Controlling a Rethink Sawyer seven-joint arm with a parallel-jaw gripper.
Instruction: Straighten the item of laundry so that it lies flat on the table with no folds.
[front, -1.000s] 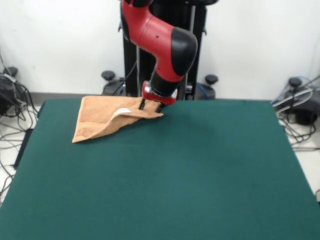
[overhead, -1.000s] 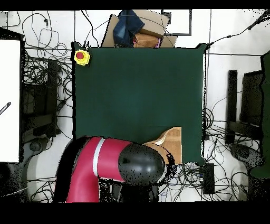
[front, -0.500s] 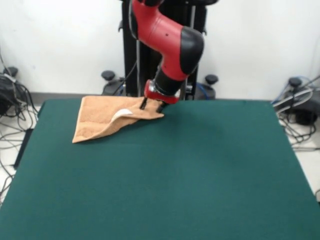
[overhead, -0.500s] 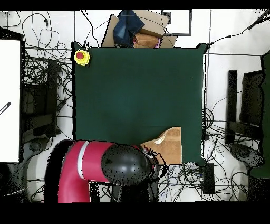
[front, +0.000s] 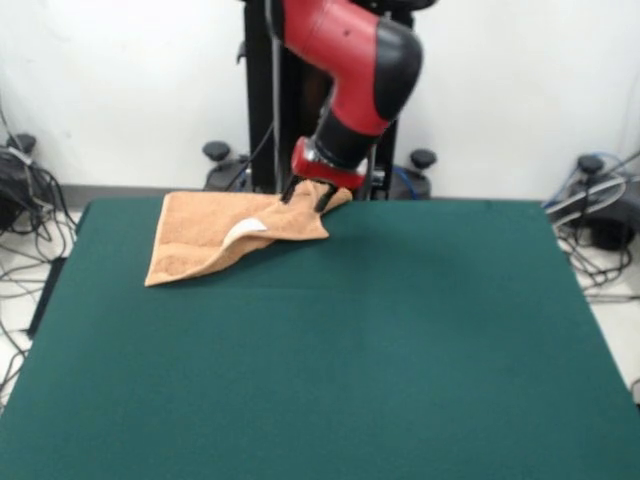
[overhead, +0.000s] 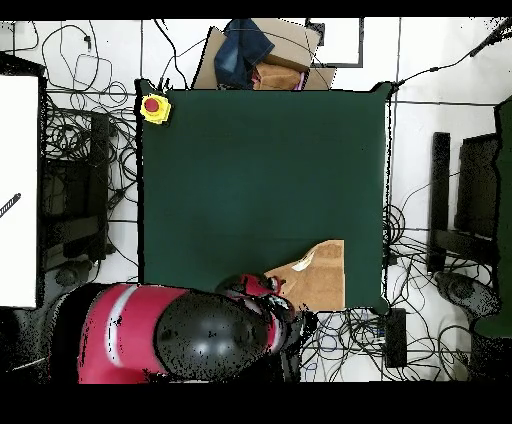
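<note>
A green counter (front: 400, 340) stands before a white wall. The towel (front: 215, 235) lies folded by the counter's far corner. The end effector (front: 308, 198) pinches its lifted corner. The towel looks soft and light; free corners seem the best places to take hold.

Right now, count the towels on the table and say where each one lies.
1. The peach-orange towel lies folded at the green table's far left corner in the front view, its right corner lifted at the gripper. Nothing seems hidden under the arm.
</note>
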